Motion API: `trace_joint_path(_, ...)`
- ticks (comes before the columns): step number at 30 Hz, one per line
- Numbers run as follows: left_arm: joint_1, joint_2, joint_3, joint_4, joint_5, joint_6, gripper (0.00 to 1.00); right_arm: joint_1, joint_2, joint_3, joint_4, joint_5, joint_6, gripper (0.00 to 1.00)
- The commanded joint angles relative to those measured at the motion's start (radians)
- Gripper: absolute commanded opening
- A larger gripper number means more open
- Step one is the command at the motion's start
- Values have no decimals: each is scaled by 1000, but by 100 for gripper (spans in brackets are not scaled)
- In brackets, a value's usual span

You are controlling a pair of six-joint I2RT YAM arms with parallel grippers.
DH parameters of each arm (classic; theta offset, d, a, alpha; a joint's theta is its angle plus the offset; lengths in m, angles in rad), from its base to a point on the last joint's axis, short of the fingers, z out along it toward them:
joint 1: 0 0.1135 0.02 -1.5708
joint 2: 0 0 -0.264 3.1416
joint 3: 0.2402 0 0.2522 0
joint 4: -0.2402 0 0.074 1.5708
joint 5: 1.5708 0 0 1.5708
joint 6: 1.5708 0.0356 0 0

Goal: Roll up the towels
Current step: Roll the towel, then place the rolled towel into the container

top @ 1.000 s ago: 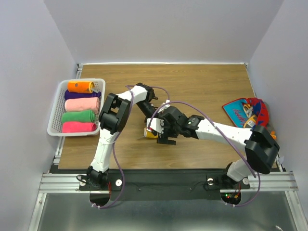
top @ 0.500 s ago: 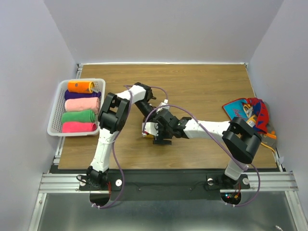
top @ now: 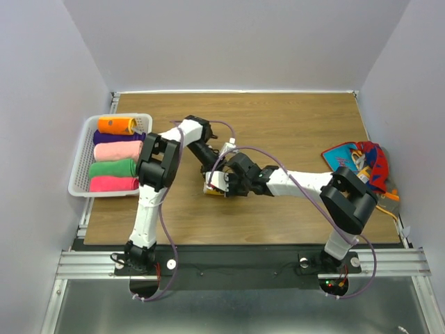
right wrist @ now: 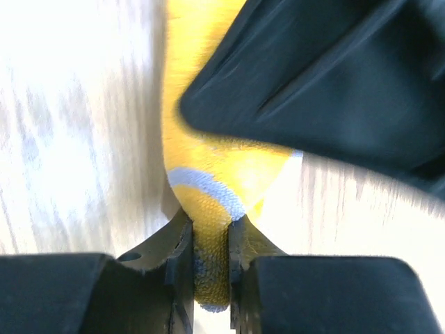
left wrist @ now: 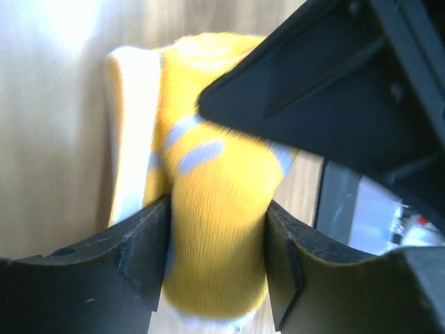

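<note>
A yellow towel [top: 213,193] with pale stripes lies at the table's middle, mostly hidden under both wrists. In the left wrist view the rolled yellow towel [left wrist: 215,160] fills the gap between my left gripper's [left wrist: 217,212] fingers and touches both pads. My right gripper [right wrist: 210,226] is shut tight on a thin fold at the towel's [right wrist: 208,167] end. From above, the left gripper [top: 209,164] comes in from the far side and the right gripper [top: 221,183] from the right. A red and blue patterned towel pile [top: 358,161] lies at the right edge.
A white slatted basket [top: 78,161] at the left holds rolled towels: orange [top: 115,124], purple [top: 118,137], pink [top: 117,151], green [top: 112,168] and bright pink [top: 113,184]. Grey walls close in the table on three sides.
The right arm reached further left and its jaws closed from wide open onto the yellow towel's end. The left wrist swung left and its jaws widened a little around the roll.
</note>
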Motion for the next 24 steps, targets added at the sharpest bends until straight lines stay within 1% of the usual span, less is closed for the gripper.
trace_joint_path(1,180,-100,63,137,-207,32,65,-28,67,50,-192,-133,25,1)
trace_joint_path(5,278,-158,102,137,-220,25,66,-43,94,88,-232,-164,48,1)
trace_joint_path(7,340,-210,102,136,-223,39,67,-57,123,137,-283,-199,68,1)
trace_joint_path(10,404,-285,71,140,-187,53,67,-82,164,211,-354,-258,103,1)
trace_joint_path(11,450,-339,55,159,-144,53,68,-92,172,232,-384,-278,124,1)
trace_joint_path(12,473,-376,32,180,-124,44,69,-100,183,266,-398,-319,137,1)
trace_joint_path(13,510,-415,-37,212,-90,21,71,-120,204,288,-415,-341,149,1)
trace_joint_path(14,530,-461,-82,295,-82,4,73,-129,219,308,-433,-367,160,1)
trace_joint_path(15,542,-561,-129,341,-79,-10,75,-140,235,326,-478,-417,172,1)
trace_joint_path(16,549,-613,-230,379,-93,-13,76,-158,249,366,-498,-445,178,1)
trace_joint_path(17,550,-712,-330,445,-113,4,79,-175,281,383,-533,-486,187,1)
trace_joint_path(18,550,-764,-331,475,-128,13,83,-181,296,403,-551,-505,191,1)
trace_joint_path(19,549,-811,-420,499,-142,30,94,-189,314,418,-568,-525,194,1)
trace_joint_path(20,543,-900,-462,545,-172,62,97,-203,346,452,-602,-561,195,1)
trace_joint_path(21,535,-945,-504,571,-191,79,99,-203,364,464,-614,-581,195,1)
trace_joint_path(22,521,-986,-583,590,-209,97,99,-217,380,476,-627,-600,197,1)
trace_joint_path(23,504,-1067,-626,634,-260,116,99,-223,415,502,-645,-611,201,1)
trace_joint_path(24,442,-1104,-718,654,-342,164,99,-235,433,513,-654,-633,201,1)
